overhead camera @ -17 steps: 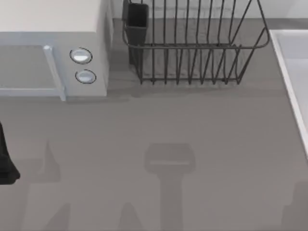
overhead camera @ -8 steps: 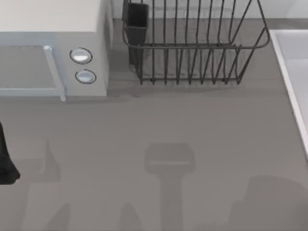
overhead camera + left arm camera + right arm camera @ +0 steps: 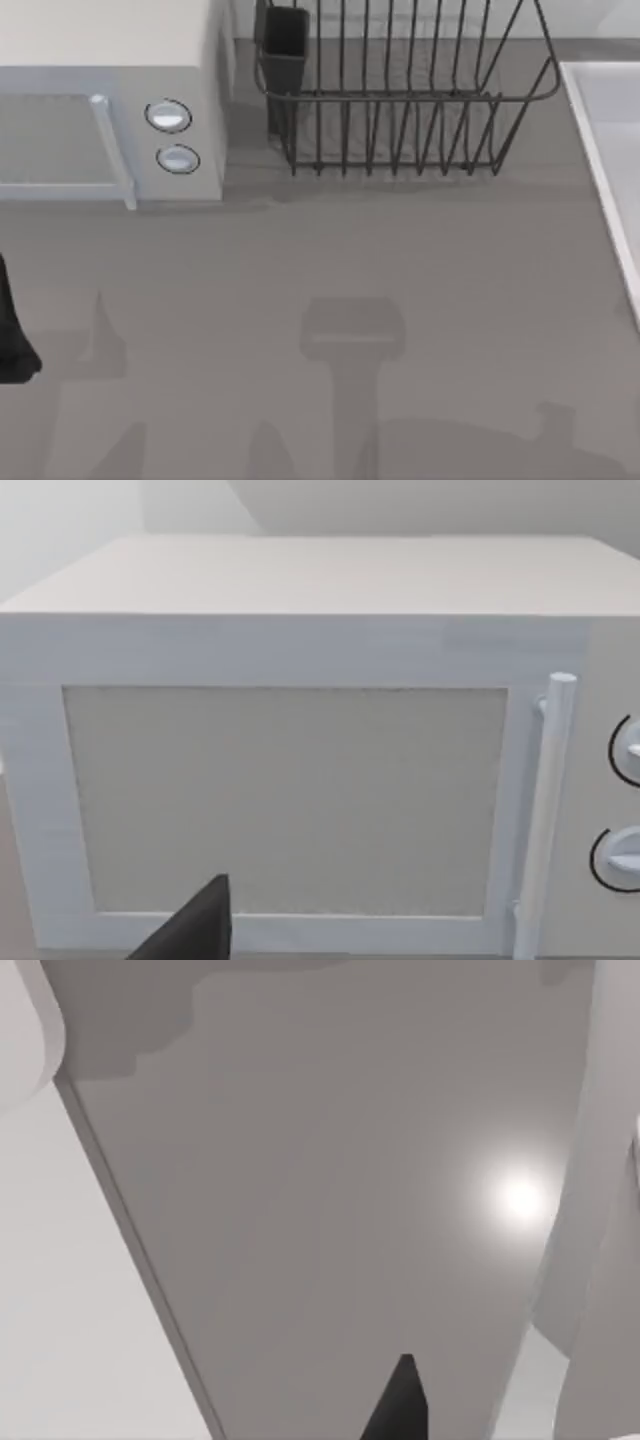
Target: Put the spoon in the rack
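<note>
You see the right arm's shadow (image 3: pixel 480 445) slide left along the table (image 3: pixel 300 260), the left arm (image 3: pixel 12 340) stays parked, you cannot tell either grip, and the rack (image 3: pixel 400 110) waits empty beside the microwave (image 3: pixel 110 110).

Kitchen counter: microwave (image 3: pixel 110 100) beside dish rack (image 3: pixel 400 100).

Overhead view and close left wrist view, both on microwave (image 3: pixel 110 110).

The rack (image 3: pixel 400 95) is set at the table's (image 3: pixel 320 260) far edge, just beside a white microwave (image 3: pixel 110 100).
</note>
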Robot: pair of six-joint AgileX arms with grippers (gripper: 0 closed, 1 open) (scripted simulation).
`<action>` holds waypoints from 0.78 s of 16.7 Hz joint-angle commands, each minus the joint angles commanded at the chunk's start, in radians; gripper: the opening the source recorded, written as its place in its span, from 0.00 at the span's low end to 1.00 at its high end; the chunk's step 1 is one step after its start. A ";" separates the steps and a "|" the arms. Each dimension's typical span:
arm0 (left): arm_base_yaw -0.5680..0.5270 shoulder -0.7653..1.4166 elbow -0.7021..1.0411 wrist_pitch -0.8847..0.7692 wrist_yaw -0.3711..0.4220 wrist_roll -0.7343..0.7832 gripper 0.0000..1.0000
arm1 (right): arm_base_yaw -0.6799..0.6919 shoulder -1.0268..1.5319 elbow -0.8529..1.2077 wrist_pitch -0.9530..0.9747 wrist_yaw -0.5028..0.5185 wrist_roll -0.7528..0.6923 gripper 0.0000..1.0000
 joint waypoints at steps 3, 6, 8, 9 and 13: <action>0.000 0.000 0.000 0.000 0.000 0.000 1.00 | 0.000 -0.001 0.001 -0.001 0.000 0.000 0.00; 0.000 0.000 0.000 0.000 0.000 0.000 1.00 | 0.011 0.004 0.001 0.012 0.008 0.012 0.00; 0.000 0.000 0.000 0.000 0.000 0.000 1.00 | 0.059 0.007 0.014 0.063 0.046 0.060 0.00; 0.000 0.000 0.000 0.000 0.000 0.000 1.00 | 0.095 0.011 0.022 0.101 0.075 0.097 0.00; 0.000 0.000 0.000 0.000 0.000 0.000 1.00 | 0.309 0.039 0.054 0.317 0.236 0.335 0.00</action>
